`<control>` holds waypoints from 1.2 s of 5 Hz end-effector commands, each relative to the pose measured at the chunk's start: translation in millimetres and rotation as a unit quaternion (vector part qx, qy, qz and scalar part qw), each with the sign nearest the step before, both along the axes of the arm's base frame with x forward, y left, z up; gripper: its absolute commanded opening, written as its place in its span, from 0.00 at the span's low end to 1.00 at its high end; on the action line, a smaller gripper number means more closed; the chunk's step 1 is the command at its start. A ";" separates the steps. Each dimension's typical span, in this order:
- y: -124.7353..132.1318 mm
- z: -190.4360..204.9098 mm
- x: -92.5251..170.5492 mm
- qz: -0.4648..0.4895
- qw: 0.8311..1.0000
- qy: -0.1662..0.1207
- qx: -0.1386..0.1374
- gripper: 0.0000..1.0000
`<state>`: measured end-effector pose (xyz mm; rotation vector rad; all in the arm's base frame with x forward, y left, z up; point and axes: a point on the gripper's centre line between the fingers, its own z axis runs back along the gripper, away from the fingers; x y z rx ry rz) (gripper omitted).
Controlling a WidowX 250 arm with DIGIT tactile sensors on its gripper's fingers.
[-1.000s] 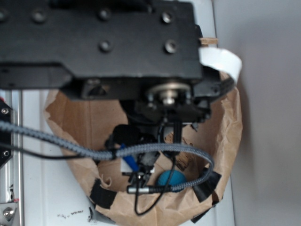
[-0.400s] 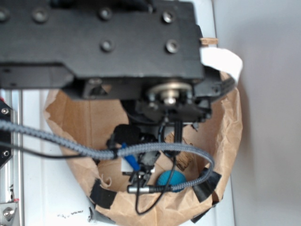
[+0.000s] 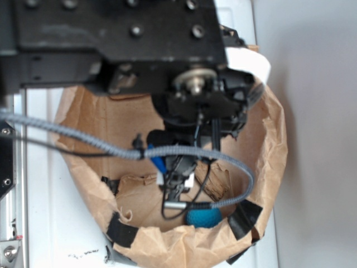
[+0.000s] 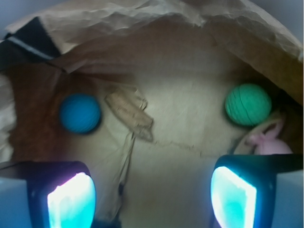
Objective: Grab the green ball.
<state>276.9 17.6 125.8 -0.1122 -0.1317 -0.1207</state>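
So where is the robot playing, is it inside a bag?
Probably yes: a crumpled brown paper bag used as a toy bin on a white table. Inside lie a ribbed green ball, a blue ball and a pink plush.

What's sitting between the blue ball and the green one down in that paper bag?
In the wrist view, a crumpled flap of brown paper lies near the blue ball; the rest of the stretch to the green ball is bare bag floor.
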 end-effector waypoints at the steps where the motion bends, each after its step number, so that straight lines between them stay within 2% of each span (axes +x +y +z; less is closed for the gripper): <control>1: 16.0 -30.9 18.2 -0.009 0.998 -0.058 0.021 1.00; 3: 20.8 -38.4 24.1 -0.009 0.998 -0.066 0.022 1.00; 5: 39.4 -28.2 28.4 -0.005 0.998 -0.057 0.035 1.00; 6: 46.3 -40.8 28.5 0.020 0.994 -0.097 0.038 1.00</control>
